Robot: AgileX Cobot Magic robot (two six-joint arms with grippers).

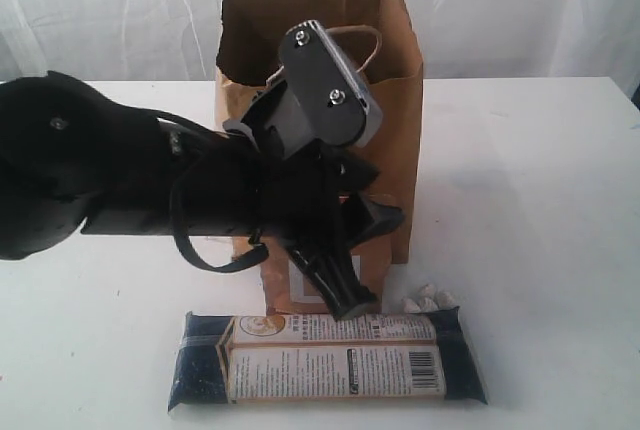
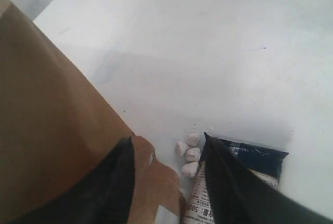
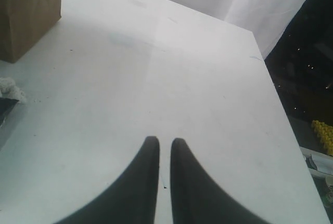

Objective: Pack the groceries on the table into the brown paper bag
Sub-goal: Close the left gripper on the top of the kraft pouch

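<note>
The brown paper bag (image 1: 395,100) stands upright and open at the back middle of the table (image 1: 540,200). In front of it a long dark-blue packet (image 1: 330,355) with a pale label lies flat. My left gripper (image 1: 372,262) hangs open in front of the bag's lower part, well above the table, with nothing held. In the left wrist view its jaws (image 2: 166,143) stand apart, with the bag (image 2: 47,120) on one side and the packet's end (image 2: 260,159) on the other. My right gripper (image 3: 161,140) is shut and empty over bare tabletop; the exterior view does not show it.
A few small white lumps (image 1: 425,300) lie by the bag's base near the packet's end, also in the left wrist view as white lumps (image 2: 190,153). White curtains hang behind the table. The right wrist view shows the table's edge (image 3: 270,78) and the bag's corner (image 3: 28,10).
</note>
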